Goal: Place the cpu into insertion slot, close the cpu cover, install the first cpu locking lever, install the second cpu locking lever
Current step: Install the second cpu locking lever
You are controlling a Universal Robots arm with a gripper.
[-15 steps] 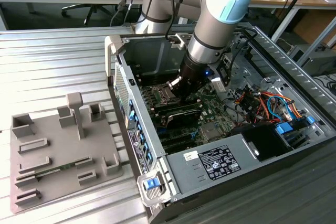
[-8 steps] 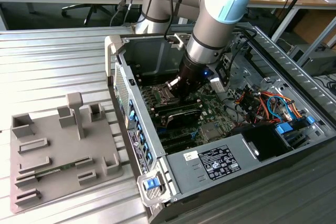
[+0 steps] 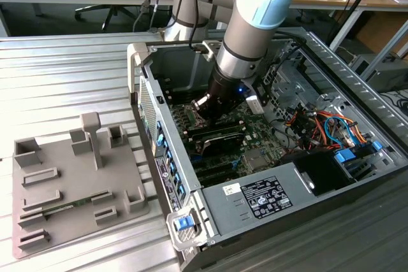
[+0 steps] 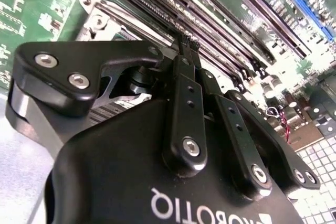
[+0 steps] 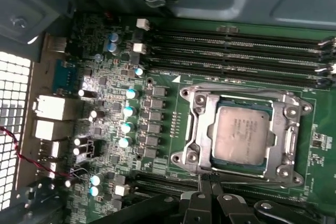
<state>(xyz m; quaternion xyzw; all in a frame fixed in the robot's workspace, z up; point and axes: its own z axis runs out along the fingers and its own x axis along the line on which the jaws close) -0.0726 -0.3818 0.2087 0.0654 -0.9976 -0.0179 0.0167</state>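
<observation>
In the first wrist view the cpu (image 5: 244, 132) lies flat in the insertion slot (image 5: 292, 113), its dull silver top facing up. The cpu cover (image 5: 197, 124) is folded down around it as a silver frame. My gripper (image 5: 209, 178) is shut, with its black fingertips pressed together at the socket's edge. I cannot tell the locking levers apart from the metal rim, but nothing is pinched between the tips. The second wrist view has the gripper (image 4: 185, 43) low over the board beside the memory slots. In the exterior view the gripper (image 3: 203, 107) reaches down inside the open computer case.
Long black memory slots (image 5: 236, 45) flank the socket. Blue-topped capacitors (image 5: 128, 111) stand beside it. The case walls (image 3: 143, 87), a power supply (image 3: 268, 199) and cable bundles (image 3: 319, 125) hem in the arm. A grey fixture plate (image 3: 70, 183) lies at the exterior view's left.
</observation>
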